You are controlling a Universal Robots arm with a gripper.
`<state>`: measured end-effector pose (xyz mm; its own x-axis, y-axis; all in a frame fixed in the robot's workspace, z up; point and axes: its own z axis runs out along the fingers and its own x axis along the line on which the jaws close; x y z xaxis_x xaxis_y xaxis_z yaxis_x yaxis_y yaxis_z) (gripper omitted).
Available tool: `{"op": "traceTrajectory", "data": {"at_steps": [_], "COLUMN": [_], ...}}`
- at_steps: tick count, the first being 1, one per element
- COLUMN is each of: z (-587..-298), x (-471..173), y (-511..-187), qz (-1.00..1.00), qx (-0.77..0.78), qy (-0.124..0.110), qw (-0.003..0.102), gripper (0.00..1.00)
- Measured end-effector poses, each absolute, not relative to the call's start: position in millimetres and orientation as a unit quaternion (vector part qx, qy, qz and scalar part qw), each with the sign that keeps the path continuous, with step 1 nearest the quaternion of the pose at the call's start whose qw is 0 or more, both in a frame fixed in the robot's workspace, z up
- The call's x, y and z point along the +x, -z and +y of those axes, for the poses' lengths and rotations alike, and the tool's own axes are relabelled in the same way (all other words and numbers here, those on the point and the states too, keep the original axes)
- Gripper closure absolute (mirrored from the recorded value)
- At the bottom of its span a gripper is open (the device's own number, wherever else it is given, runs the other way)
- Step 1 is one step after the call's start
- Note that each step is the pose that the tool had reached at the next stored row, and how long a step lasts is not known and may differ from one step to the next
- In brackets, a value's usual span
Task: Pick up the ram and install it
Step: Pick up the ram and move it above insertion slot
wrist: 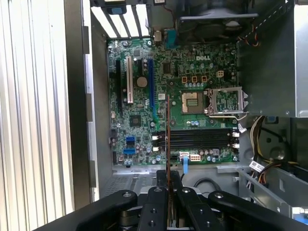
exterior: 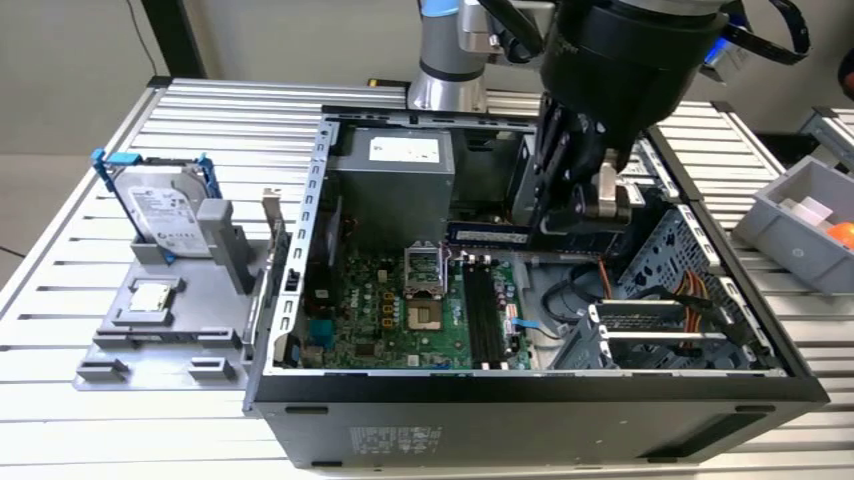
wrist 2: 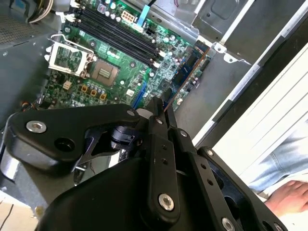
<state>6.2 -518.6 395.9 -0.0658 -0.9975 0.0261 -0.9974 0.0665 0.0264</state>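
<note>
The ram [exterior: 489, 235] is a narrow blue-green stick held level above the motherboard inside the open computer case [exterior: 287, 300]. My gripper [exterior: 571, 232] is shut on the middle of it, over the case's middle. In the second wrist view the ram [wrist 2: 189, 72] juts out from between the black fingers [wrist 2: 155, 126], over the board's edge. The first wrist view shows the ram [wrist: 167, 130] edge-on as a thin line rising from my gripper [wrist: 168, 177]. It hangs beside the black memory slots [wrist: 199, 138], which lie across its length. The memory slots [exterior: 483, 318] hold nothing.
A silver hard drive in a blue frame [exterior: 163, 205] and a small square processor chip [exterior: 151, 297] sit on a grey fixture [exterior: 174, 335] at the exterior view's left. The open processor socket [exterior: 423, 285] and power supply [exterior: 394, 165] are inside the case. A grey bin [exterior: 801, 235] stands right. A person's hand [wrist 2: 288, 195] is nearby.
</note>
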Motion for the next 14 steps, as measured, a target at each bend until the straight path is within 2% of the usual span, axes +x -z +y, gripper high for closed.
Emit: {"op": "traceTrajectory", "data": {"at_steps": [14], "z": [-506], "x": [6], "y": [-396], "qz": [-0.730], "qx": [0.683], "qy": [0.001], "qw": [0.019], "gripper": [1.00]}}
